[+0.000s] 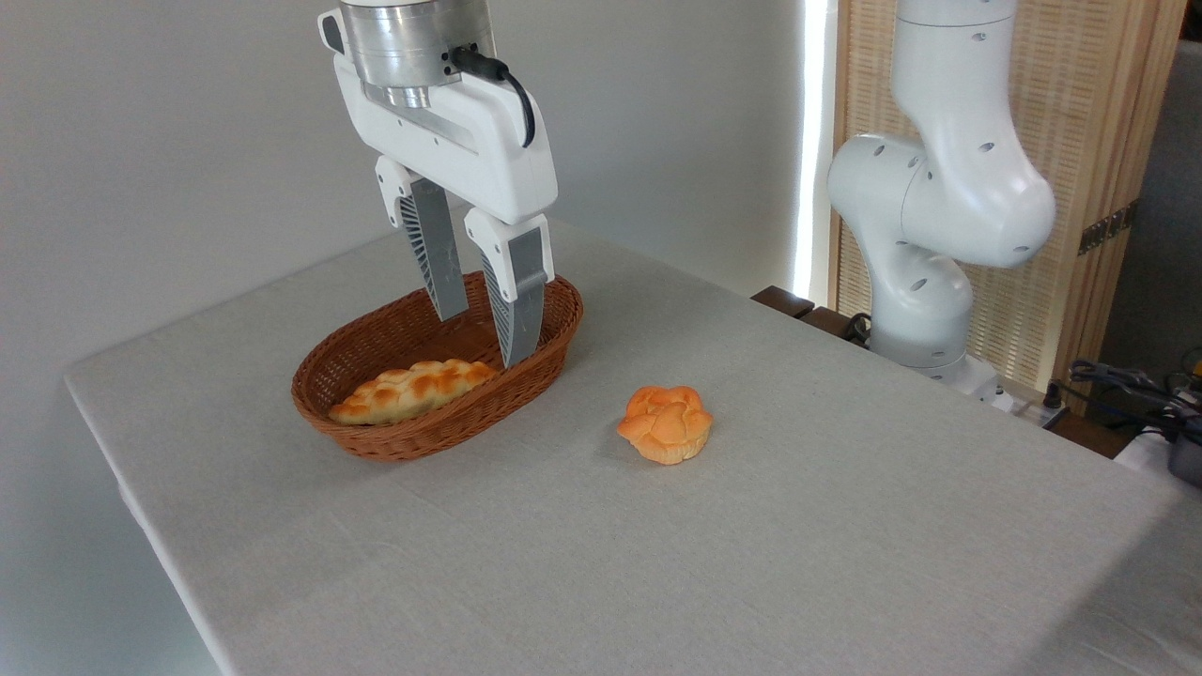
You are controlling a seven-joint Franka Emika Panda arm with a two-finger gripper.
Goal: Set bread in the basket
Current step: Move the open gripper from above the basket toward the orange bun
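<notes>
Only one view is given, from a fixed camera looking across a table (pixel 845 526) covered in pale grey cloth.

One gripper (pixel 484 338) hangs above the one basket (pixel 376 437), its two ribbed grey fingers (pixel 437 249) pointing down with a clear gap between them and nothing held in that gap. The fingertips sit in front of the basket's far rim, over its right end; whether they touch the wicker cannot be told from this angle.

Two pieces of bread are in sight. One is the braided loaf (pixel 410 391), long and golden-brown, lying inside the basket along its near wall. The other is the bun (pixel 666 424), small, round, orange and knotted on top with a paler base; it rests on the bare cloth to the right of the basket, near it but not touching, and well clear of the gripper.

One white robot arm (pixel 939 188) rises from its base at the table's far right edge, in front of a slatted wooden screen (pixel 1089 113). Some cables (pixel 1127 385) lie at the far right.
</notes>
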